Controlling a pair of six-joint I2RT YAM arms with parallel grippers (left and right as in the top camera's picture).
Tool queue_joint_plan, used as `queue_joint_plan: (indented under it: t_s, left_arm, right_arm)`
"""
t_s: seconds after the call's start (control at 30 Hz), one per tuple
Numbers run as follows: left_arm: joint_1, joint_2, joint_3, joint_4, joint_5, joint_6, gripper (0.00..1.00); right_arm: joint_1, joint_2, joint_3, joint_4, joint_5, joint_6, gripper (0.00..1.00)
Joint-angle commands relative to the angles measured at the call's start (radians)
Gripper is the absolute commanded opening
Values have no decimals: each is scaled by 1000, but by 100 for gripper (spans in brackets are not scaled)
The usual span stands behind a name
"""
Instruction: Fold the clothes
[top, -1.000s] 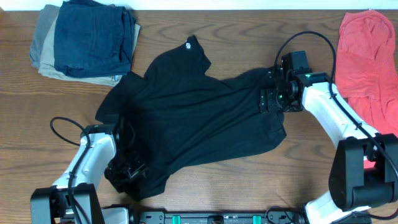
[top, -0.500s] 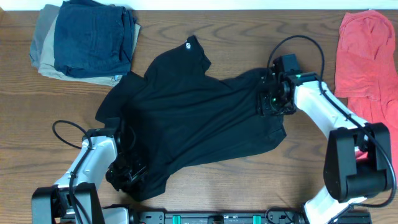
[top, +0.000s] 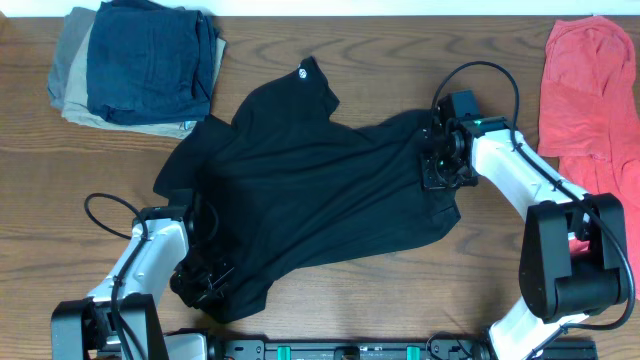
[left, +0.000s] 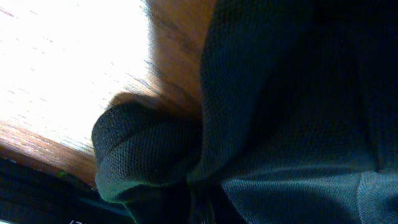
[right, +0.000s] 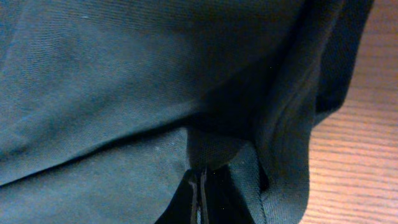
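Grip the clothes (top: 310, 190), spread just right of the blue pile (top: 145, 65), tight in the closed left pincer (top: 205, 278) and closed right pincer (top: 440, 172). Lift both corners together, slowly, pulling flat before folding.

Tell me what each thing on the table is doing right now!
black garment: spread out, rumpled, not folded yet.
left gripper: shut on the black garment's near-left corner.
right gripper: shut on the black garment's right edge.
navy and khaki clothes: folded, stacked at the far-left corner.
red shirt: lying loose, unfolded, at the right edge.
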Motion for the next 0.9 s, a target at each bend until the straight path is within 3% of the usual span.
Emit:
queue_joint_plan:
  t_s: [0.0,0.23,0.57,0.87]
  left_arm:
    - [2,-5,12,-21,-5,8,6]
    - [2,-54,99,-111,-5,43,6]
    - [2,-246,123,-181,-5,42,6]
    - [1,-365,186,-280,-5,59,6]
  right_arm:
    - [2,5,-4,-16,20,59,1]
    - [-45,-51,-2,-114,20,138,1]
    - [-151,-321,-3,-319,76,152,1]
    - [-162,-463,-3,-459,118,194,1]
